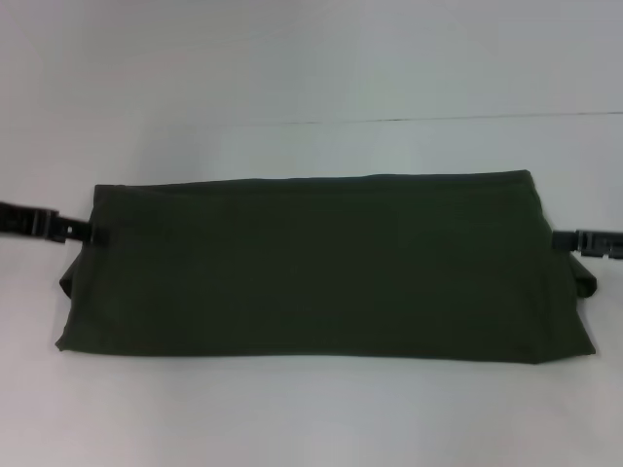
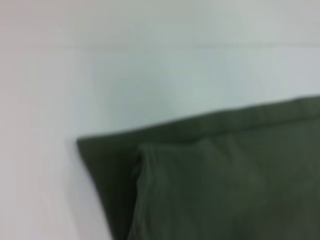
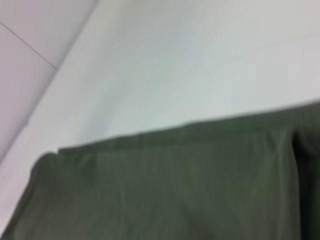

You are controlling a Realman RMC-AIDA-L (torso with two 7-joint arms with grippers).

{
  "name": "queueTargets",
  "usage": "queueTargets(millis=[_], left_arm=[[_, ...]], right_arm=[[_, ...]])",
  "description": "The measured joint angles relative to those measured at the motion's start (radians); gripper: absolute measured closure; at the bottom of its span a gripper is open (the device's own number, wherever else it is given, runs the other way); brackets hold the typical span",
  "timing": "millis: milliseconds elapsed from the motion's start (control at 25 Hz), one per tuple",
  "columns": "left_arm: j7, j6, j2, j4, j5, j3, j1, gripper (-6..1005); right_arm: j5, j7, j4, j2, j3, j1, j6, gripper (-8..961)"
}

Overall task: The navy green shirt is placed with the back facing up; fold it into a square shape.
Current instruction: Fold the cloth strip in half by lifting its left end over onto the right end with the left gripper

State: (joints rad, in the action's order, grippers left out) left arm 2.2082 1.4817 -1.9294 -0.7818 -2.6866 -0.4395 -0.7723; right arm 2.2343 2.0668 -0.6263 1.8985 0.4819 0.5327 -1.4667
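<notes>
Two hands are working at opposite ends of the navy green shirt [image 1: 316, 265], which is lying folded into a wide band across the middle of the white tabletop [image 1: 311, 78]. We are seeing its plain side facing up, with the long edges running left to right and a lower layer poking out past the top layer at both short ends.

Our left hand [image 1: 90, 233] is reaching in low from the left border and hovering above the shirt's left edge, toward its far corner. Our right hand [image 1: 565, 239] is coming in from the right border and hovering above the shirt's right edge at a similar height. We cannot tell whether either hand's fingers are apart or together.

From the left wrist, we are looking at a corner of the shirt [image 2: 210, 175] with a folded layer lying over a lower one. From the right wrist, the shirt [image 3: 165, 195] is showing its stacked edges against the tabletop [image 3: 200, 60].
</notes>
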Motion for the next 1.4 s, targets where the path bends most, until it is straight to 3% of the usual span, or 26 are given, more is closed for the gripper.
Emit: queueTargets(millis=[120, 280, 520, 760, 1000, 1240, 1400], left_arm=[[-0.008, -0.001, 0.007, -0.003, 0.044, 0.003, -0.002, 255], [-0.017, -0.006, 0.009, 0.002, 0.084, 0.005, -0.012, 107], [-0.06, -0.025, 0.005, 0.002, 0.235, 0.016, 0.004, 92], [-0.087, -0.074, -0.001, 0.009, 0.299, 0.006, 0.017, 82], [-0.038, -0.078, 0.007, 0.003, 0.196, 0.004, 0.007, 82], [-0.003, -0.078, 0.015, -0.003, 0.098, -0.008, -0.015, 82], [-0.047, -0.108, -0.007, 0.001, 0.144, -0.003, -0.004, 82]], right_arm=[[-0.01, 0.0, -0.014, -0.008, -0.022, 0.018, -0.03, 67], [-0.05, 0.005, -0.049, -0.01, -0.026, 0.028, -0.054, 67], [-0.178, -0.071, -0.053, -0.002, -0.028, 0.025, -0.026, 66], [-0.287, -0.244, -0.021, 0.037, -0.036, 0.013, 0.004, 66], [-0.295, -0.376, 0.012, 0.064, -0.037, 0.01, -0.001, 66], [-0.293, -0.519, 0.033, 0.105, -0.031, 0.009, -0.013, 66], [-0.294, -0.612, 0.048, 0.12, -0.031, 0.012, 0.009, 67]])
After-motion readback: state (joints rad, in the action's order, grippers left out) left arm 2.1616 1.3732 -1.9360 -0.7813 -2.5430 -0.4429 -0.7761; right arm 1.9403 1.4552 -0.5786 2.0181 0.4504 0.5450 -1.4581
